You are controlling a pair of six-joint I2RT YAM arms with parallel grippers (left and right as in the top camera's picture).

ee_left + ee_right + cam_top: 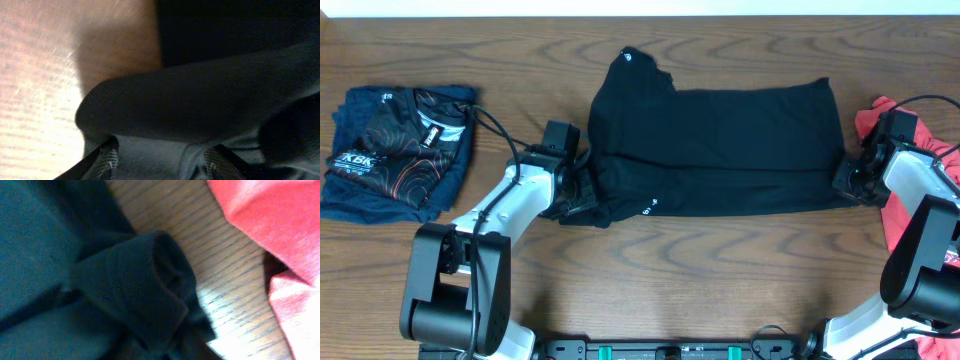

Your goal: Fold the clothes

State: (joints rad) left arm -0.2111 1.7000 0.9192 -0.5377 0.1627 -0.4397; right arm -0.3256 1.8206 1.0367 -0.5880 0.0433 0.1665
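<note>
The black shirt (720, 150) lies folded into a wide band across the middle of the table, with a small white logo near its front edge. My left gripper (582, 195) is at its front left corner; in the left wrist view its fingers (160, 162) stand apart with black fabric (200, 100) lying between them. My right gripper (848, 180) is at the shirt's right edge; in the right wrist view a bunched roll of black fabric (150, 280) hides the fingers. The coral-red shirt (898, 215) lies under the right arm and also shows in the right wrist view (260, 215).
A folded navy shirt with red-orange print (400, 150) lies at the far left. Bare wood table (720, 270) runs along the front and back of the black shirt.
</note>
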